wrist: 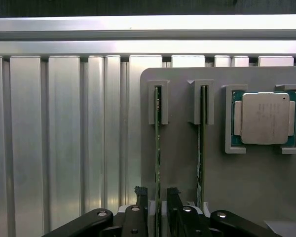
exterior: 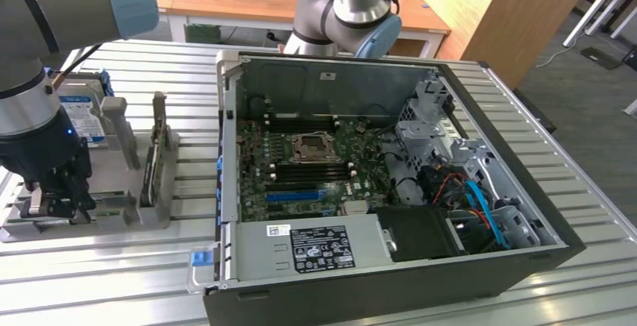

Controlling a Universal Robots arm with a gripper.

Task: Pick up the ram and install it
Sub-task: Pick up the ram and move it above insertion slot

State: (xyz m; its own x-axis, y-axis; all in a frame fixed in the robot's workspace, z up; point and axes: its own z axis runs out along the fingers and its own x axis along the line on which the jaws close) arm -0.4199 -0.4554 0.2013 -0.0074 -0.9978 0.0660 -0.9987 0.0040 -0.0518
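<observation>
Two ram sticks stand on edge in slots of a grey holder [wrist: 246, 182]: one ram stick [wrist: 158, 148] runs between my fingertips, a second ram stick [wrist: 201, 148] lies beside it. My gripper [wrist: 157, 195] is open, with one black finger [wrist: 140, 195] on each side of the first stick and a gap to it on both sides. In the exterior view the gripper [exterior: 58, 203] hangs low over the near end of the holder [exterior: 119, 218], at that view's left, and a ram stick [exterior: 149, 165] stands edge-up there.
A square silver-topped processor [wrist: 265, 118] sits in a pocket of the holder. A blue-labelled hard drive [exterior: 80, 117] stands behind the arm. The open computer case [exterior: 398, 274] with its motherboard [exterior: 309, 169] is in the exterior view's middle, on a ribbed metal table [wrist: 64, 138].
</observation>
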